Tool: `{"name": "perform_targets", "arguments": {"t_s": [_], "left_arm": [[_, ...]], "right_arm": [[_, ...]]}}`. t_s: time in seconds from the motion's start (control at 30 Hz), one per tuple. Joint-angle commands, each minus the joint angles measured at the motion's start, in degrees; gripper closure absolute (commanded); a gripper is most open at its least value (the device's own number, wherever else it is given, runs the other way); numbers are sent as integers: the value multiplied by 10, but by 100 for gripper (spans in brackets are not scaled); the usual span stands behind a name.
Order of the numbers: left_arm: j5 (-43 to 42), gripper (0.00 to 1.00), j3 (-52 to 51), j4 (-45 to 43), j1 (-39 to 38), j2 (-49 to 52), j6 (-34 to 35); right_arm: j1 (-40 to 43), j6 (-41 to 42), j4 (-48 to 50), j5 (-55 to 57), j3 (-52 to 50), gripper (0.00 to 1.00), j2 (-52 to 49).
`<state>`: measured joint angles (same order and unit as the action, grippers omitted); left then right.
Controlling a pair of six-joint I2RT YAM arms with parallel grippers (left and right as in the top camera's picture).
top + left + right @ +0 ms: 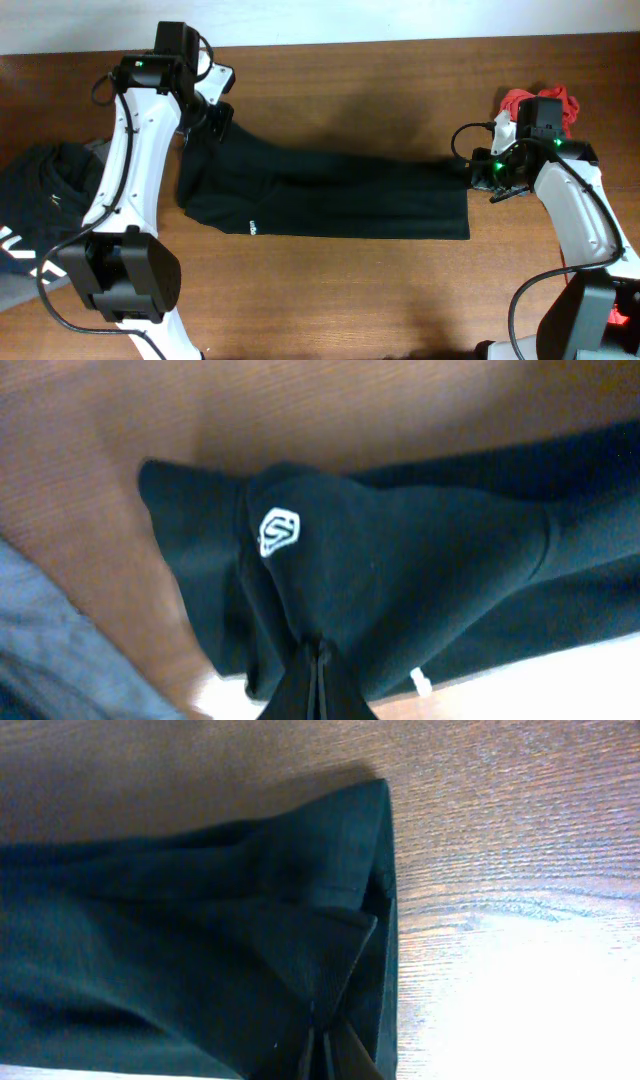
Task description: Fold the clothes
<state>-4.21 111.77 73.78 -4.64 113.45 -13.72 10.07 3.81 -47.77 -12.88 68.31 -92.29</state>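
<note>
- left gripper (214, 120) clenched on bunched end of black garment (330, 195); white logo (280, 531) just ahead of its fingertips
- right gripper (480, 172) clamped on opposite end, at hem corner
- garment lies stretched on worktop (380, 290) between both grippers

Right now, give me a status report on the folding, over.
Left gripper shut on black garment, logo end. Right gripper shut on its opposite end. Garment stretched along table. Dark clothes pile at left edge, not touching it.
</note>
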Motion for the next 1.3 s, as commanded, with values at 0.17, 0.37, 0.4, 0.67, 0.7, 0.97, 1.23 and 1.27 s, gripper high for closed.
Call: {"name": "perform_targets", "arguments": {"t_s": [0.17,0.37,0.4,0.67,0.7,0.97,1.23,1.27], "left_arm": [[7,97,1,71,3,1,6],[30,93,1,93,3,1,6],[34,91,1,95,3,1,6],[24,41,-3,53,3,1,23],[23,36,-7,36,3,1,23],[-26,27,-105,-165,3,20,-1],[-42,66,-125,-197,3,89,-1],[-49,77,-125,-192,2,92,-1]], "right_arm": [[1,-6,-5,7,2,88,10],[1,-6,-16,8,2,86,10],[1,-6,-20,10,2,86,10],[1,-4,-28,24,2,60,10],[1,-4,-28,24,2,56,10],[1,-4,-24,21,2,51,10],[1,-4,-24,19,2,51,10],[1,-4,-24,19,2,51,10]]}}
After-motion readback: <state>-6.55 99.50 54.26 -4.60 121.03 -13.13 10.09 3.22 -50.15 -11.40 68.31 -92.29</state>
